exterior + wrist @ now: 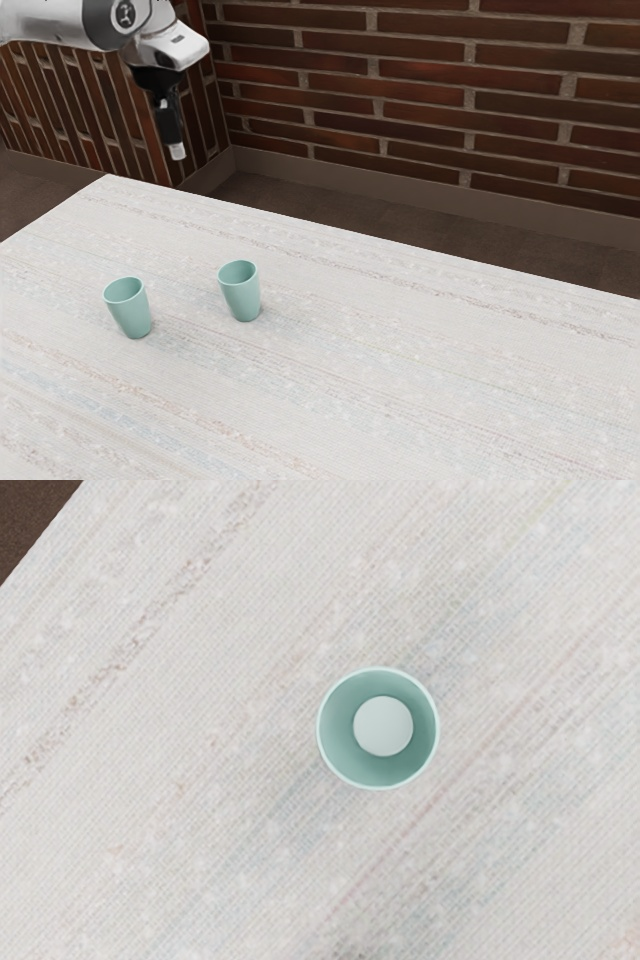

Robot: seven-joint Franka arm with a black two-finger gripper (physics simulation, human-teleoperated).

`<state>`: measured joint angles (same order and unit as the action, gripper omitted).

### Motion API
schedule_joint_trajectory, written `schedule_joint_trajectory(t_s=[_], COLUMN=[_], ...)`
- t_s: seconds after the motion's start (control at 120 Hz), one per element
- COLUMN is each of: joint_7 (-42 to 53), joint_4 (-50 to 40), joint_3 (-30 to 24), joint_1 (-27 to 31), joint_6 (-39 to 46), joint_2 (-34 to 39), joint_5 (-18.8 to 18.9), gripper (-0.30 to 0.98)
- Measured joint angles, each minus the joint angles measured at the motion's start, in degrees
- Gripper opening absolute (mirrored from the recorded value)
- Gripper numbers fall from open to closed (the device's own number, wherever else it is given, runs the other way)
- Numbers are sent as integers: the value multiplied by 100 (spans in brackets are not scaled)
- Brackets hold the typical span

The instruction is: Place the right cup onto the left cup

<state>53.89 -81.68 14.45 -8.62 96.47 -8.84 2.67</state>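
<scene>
High above the table's far edge, toward the exterior view's upper left, my gripper (pixel 177 151) points down, well apart from both cups. Two matching teal cups stand upright on the table: one cup (pixel 130 310) at the exterior view's left, the other cup (pixel 242 293) a short gap to its right. In the wrist view one teal cup (pixel 340 730) is seen from above, with an open mouth and a pale round bottom inside; which of the two it is, I cannot tell.
A pale, streaked table (pixel 400 370) extends under the cups, its far edge running below my hand. Behind it rises a brick wall (pixel 430 90) over a dark floor. A table edge also crosses one corner of the wrist view.
</scene>
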Motion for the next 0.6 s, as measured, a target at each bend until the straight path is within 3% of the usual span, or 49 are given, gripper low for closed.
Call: schedule_joint_trajectory(t_s=[0.108,0.3,0.6], joint_7=[25,111,190], joint_4=[-23,-97,-1389], joint_3=[2,5,5], joint_1=[-55,-36,93], joint_6=[-53,335,1554], joint_2=[-126,-979,-1421], joint_5=[-73,-289,-461], gripper=[69,68,69])
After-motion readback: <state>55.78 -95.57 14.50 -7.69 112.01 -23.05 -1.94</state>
